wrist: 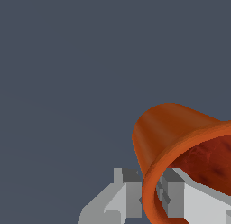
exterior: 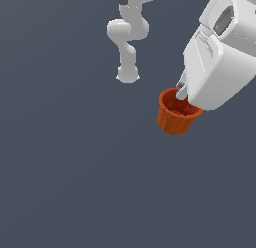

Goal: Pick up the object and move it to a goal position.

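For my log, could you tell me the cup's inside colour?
Darker red inside the cup; wrist view.

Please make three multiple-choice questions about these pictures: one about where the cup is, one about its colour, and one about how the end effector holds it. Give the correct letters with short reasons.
1. Where is the cup in the exterior view?
A. right of centre, under the end effector
B. at the far lower left
C. beside the arm's base at the top

2. What colour is the cup's outer wall?
A. blue
B. orange-red
C. white

3. How do the fingers of the end effector stand to the cup's rim?
A. far above it, not touching
B. both outside the cup
C. one inside and one outside the rim

Answers:
1 A: the cup sits right of centre, directly below the white end effector.
2 B: the ribbed wall is orange-red, with a darker red inside.
3 C: the wrist view shows the rim passing between the two fingers.
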`<move>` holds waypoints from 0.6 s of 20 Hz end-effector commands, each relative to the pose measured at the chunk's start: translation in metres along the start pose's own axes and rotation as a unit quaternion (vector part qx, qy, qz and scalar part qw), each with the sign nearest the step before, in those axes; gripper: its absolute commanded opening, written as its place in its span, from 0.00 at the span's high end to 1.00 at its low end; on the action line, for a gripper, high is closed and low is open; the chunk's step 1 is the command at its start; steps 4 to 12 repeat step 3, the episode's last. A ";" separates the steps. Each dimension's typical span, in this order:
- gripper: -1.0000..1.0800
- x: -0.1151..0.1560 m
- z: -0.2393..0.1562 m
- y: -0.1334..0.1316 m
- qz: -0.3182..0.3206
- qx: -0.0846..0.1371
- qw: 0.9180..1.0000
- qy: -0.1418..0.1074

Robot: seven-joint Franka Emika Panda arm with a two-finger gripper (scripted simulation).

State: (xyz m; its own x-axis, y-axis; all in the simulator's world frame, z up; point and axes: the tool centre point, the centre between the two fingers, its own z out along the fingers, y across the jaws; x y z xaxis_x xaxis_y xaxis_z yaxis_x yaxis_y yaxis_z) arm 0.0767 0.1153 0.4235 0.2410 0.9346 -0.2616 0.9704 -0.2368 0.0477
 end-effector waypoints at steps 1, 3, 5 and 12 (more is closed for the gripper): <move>1.00 0.000 -0.002 0.001 0.000 -0.001 1.000 0.000; 1.00 0.000 -0.003 0.001 0.000 -0.001 1.000 0.000; 1.00 0.000 -0.003 0.001 0.000 -0.001 1.000 0.000; 1.00 0.000 -0.003 0.001 0.000 -0.001 1.000 0.000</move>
